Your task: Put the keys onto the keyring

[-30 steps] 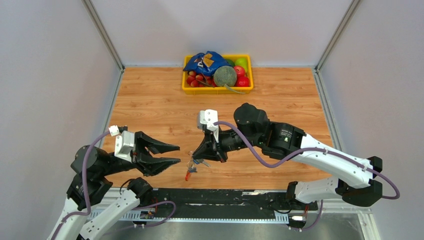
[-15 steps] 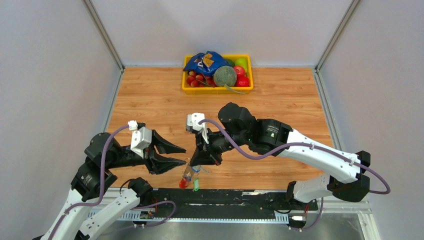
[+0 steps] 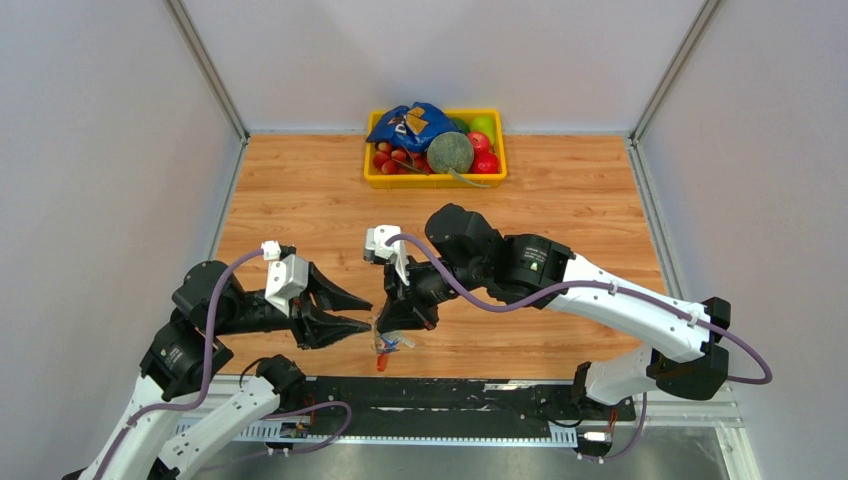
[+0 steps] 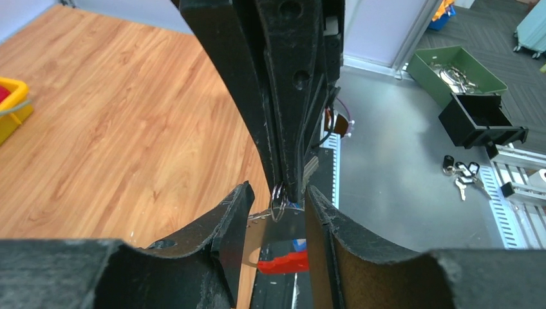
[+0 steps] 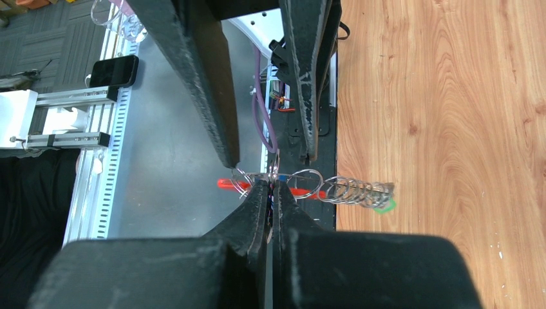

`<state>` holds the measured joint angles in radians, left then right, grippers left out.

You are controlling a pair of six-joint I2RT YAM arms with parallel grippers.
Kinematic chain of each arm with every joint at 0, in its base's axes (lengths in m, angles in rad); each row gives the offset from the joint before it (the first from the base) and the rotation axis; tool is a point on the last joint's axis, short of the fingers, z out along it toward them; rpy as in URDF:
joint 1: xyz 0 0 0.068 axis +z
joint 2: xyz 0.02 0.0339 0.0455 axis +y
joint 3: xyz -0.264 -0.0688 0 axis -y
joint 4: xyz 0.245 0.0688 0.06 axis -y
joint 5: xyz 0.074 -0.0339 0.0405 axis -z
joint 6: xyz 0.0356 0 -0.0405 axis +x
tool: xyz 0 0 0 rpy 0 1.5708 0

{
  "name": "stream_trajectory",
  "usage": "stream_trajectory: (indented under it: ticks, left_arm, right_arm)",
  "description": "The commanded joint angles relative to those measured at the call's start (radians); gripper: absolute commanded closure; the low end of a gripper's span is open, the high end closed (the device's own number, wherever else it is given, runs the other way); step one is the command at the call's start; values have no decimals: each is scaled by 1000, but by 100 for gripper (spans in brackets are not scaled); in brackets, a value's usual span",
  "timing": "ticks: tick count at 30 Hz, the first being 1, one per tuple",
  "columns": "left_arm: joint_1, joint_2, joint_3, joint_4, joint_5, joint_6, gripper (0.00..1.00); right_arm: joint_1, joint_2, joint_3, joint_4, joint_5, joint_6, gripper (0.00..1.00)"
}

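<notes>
Right gripper (image 3: 385, 326) pinched tight on the keyring (image 4: 278, 205), dangling over the worktop's (image 3: 560, 200) near edge, silver keys (image 4: 299, 244) hanging beneath. Left gripper (image 3: 362, 311) half-open, straddling the bunch. Looks like the threading stage; next, a careful close on 1 key.

Wood-grain table (image 3: 300, 200), one yellow tray (image 3: 420, 182) heaped with fruit (image 3: 485, 162) and a blue bag (image 3: 410, 122), at far edge centre.

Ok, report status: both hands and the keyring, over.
Right hand shut on keyring, bunch hanging below. Left hand open, straddling it. No obstruction seen.
</notes>
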<state>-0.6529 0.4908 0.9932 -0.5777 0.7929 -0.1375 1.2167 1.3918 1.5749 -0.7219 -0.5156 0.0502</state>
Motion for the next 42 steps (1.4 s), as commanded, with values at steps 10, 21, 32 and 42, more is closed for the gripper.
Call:
stream_trajectory:
  ticks: [10,21,32,42]
  left_arm:
    - [-1,27,25,-15,2,39,61]
    - [-1,33,19,-17,4,42,75]
    - [-1,41,14,18,30,40,99]
    - [-1,-8,-33,151,13,-23,100]
  right_arm:
    - [3,12,65,21,-17,13,100]
    - [2,18,72,21,-15,8,100]
    - [3,21,67,22,-14,5,100]
    - [3,-25,56,39,27,-6,85]
